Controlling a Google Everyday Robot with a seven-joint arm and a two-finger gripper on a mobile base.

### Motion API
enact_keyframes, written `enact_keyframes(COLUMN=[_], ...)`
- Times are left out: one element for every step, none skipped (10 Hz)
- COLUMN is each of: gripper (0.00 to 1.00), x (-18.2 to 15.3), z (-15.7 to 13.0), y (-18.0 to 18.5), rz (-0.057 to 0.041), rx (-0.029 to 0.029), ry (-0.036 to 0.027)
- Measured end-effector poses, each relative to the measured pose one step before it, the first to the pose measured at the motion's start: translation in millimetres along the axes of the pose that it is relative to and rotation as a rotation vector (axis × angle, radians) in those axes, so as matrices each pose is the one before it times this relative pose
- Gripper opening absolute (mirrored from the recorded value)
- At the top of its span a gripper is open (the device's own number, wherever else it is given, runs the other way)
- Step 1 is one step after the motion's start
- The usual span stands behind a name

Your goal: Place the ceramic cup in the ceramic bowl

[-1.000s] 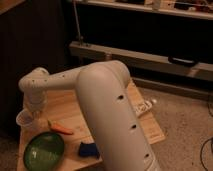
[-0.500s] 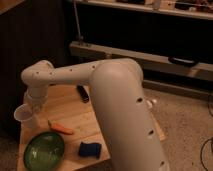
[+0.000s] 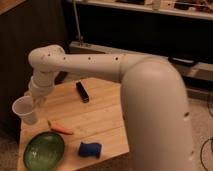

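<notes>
The ceramic cup (image 3: 25,110) is whitish, translucent and tapered, and it is upright at the table's far left edge. My gripper (image 3: 36,102) hangs from the white wrist right beside the cup and is shut on its right side. The ceramic bowl (image 3: 44,150), green, glossy and shallow, sits on the table's front left corner, below and slightly right of the cup. It holds nothing. The cup is apart from the bowl, with a gap of table between them.
An orange carrot (image 3: 61,129) lies between cup and bowl. A blue object (image 3: 90,149) lies right of the bowl. A black oblong object (image 3: 82,92) lies at the back of the wooden table (image 3: 102,120). My large white arm (image 3: 155,115) covers the table's right side.
The arm has stretched out and the wrist with the cup sits slightly higher at the table's left edge. The bowl, carrot and blue object have not moved.
</notes>
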Motion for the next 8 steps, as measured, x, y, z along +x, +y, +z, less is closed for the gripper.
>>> enact_keyframes(gripper=[0.17, 0.17, 0.17, 0.17, 0.17, 0.17, 0.17, 0.17], x=[16.36, 26.97, 18.24, 19.64, 20.2, 19.78, 7.12, 11.31], z=[-6.41, -7.21, -3.62, -2.65, 2.0, 7.21, 4.4, 13.19], y=[-7.29, -11.79, -7.29, -7.48, -2.47, 4.62, 3.22, 10.71], rz=[-0.01444, -0.01806, -0.01127, -0.01683, -0.02487, -0.03496, -0.0179, -0.04652], rx=[0.00525, 0.01277, 0.00953, 0.00927, 0.00271, -0.00651, -0.00419, -0.01065], ry=[0.00067, 0.00054, 0.00174, 0.00298, 0.00862, 0.01256, 0.00561, 0.01512])
